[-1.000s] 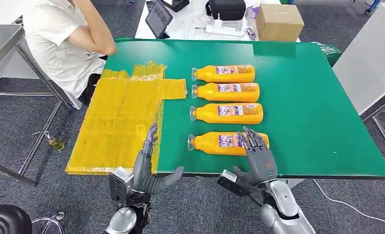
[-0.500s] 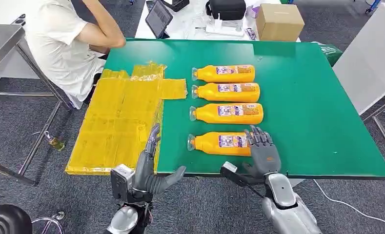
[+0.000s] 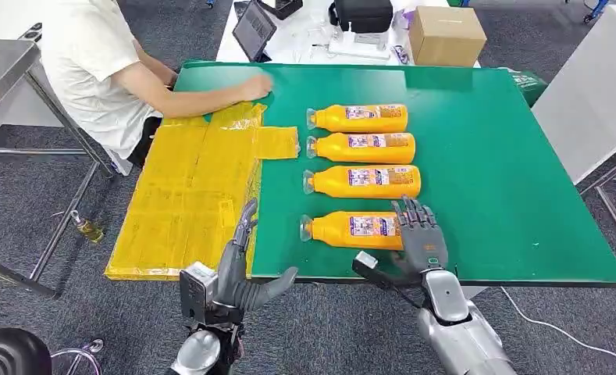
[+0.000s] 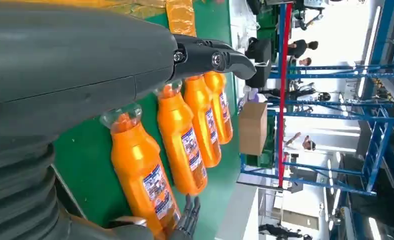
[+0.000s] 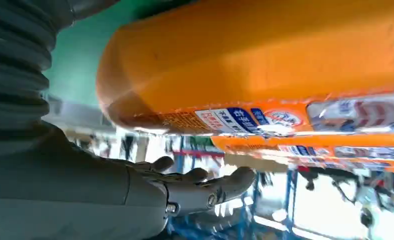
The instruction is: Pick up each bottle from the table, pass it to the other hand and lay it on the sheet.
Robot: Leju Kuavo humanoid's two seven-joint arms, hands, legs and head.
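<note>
1. Lying in a row on the green bench [image 3: 507,172]: four orange bottles, caps toward the yellow sheet [image 3: 195,195], each on its side.
2. Resting at the near edge of the bench: nearest bottle [image 3: 359,230], with second bottle [image 3: 363,181], third bottle [image 3: 361,147] and farthest bottle [image 3: 357,118] beyond it, apart from one another.
3. Reaching over the base end of the nearest bottle: right hand [image 3: 420,244], fingers [image 3: 411,221] spread and released, laid at the bottle's end; grip not formed.
4. Hovering at the bench's near edge beside the sheet: left hand [image 3: 238,269], fingers apart, grasping nothing.
5. Covering the left part of the bench: the sheet, flat, with no bottle on it.
6. Touching the sheet's far corner: a person's hand [image 3: 255,86], the person seated at the bench's far left.
</note>
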